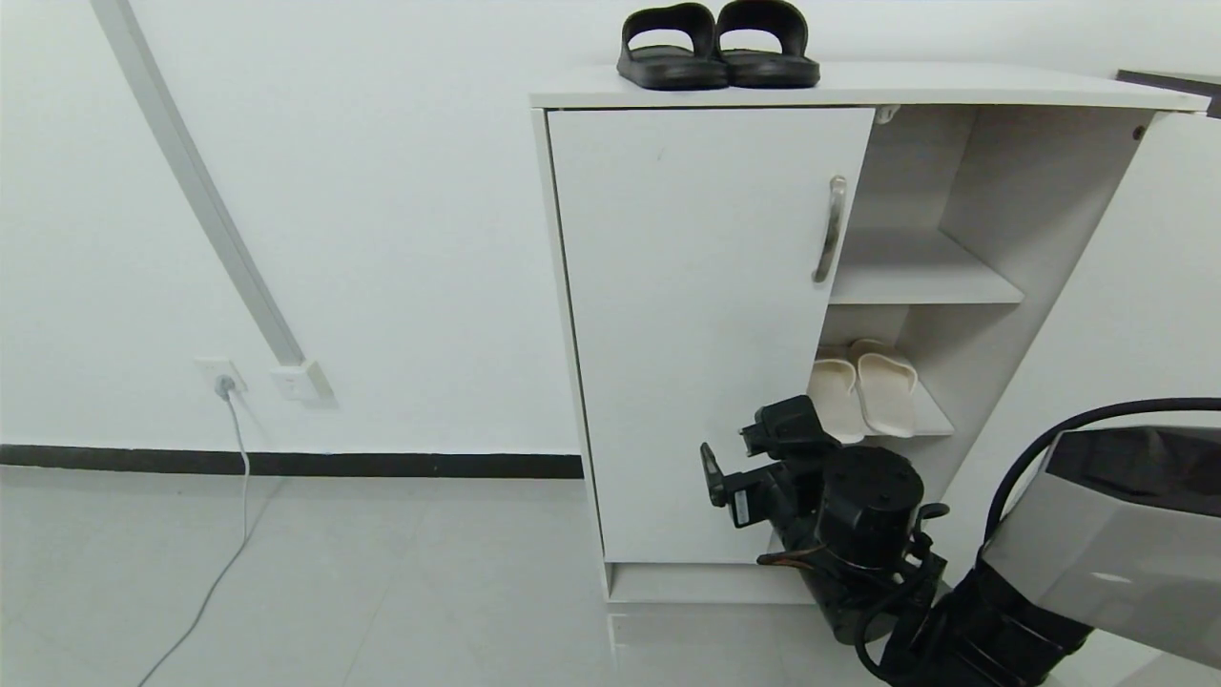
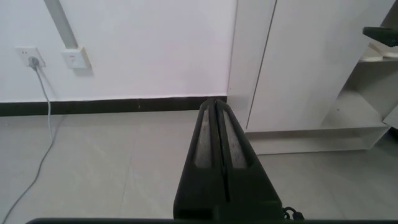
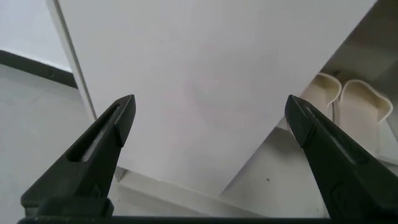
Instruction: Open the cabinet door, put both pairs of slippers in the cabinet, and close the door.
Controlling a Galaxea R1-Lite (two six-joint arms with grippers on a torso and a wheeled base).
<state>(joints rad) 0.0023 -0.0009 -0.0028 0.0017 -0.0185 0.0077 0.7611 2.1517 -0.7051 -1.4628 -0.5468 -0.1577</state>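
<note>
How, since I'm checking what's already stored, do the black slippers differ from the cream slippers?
Colour: the black slippers are dark, the cream slippers pale. Place: the black slippers sit on top of the cabinet, outside it; the cream slippers lie inside, on the lower shelf of its open right half. Shared: each pair lies side by side.

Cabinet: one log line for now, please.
cabinet right side open | white slippers on lower shelf | black slippers on top | right gripper jaws open, facing closed left door | left gripper jaws shut
</note>
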